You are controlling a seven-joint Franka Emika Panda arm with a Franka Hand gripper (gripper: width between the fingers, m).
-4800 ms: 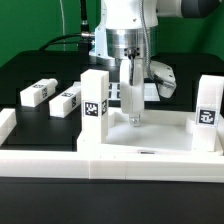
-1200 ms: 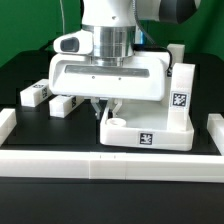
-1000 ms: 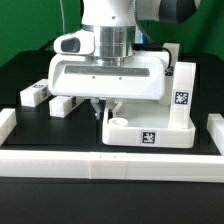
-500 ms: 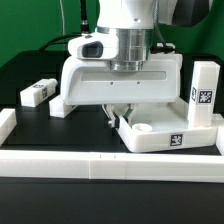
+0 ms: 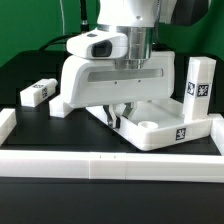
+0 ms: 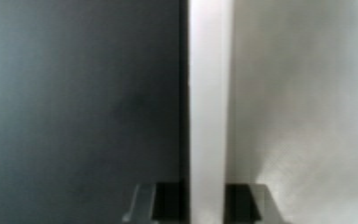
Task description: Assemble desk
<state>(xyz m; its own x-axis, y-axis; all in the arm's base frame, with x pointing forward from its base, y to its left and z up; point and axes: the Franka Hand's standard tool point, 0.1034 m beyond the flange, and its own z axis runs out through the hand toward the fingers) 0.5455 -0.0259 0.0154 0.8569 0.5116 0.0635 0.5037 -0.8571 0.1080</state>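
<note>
You had turned the top (image 5: 172,136) further since the earlier frame. Your gripper (image 5: 118,115) was closed tight on its rim (image 6: 208,100), directly below the wrist, probably to bring a free corner within reach.

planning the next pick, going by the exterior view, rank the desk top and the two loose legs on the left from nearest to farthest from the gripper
1. desk top: its rim is pinched in the shut gripper, and it stretches toward the exterior view's right.
2. inner loose leg: exterior view's left, partly hidden behind the gripper's body.
3. outer loose leg: farther left still, lying on the table.
</note>
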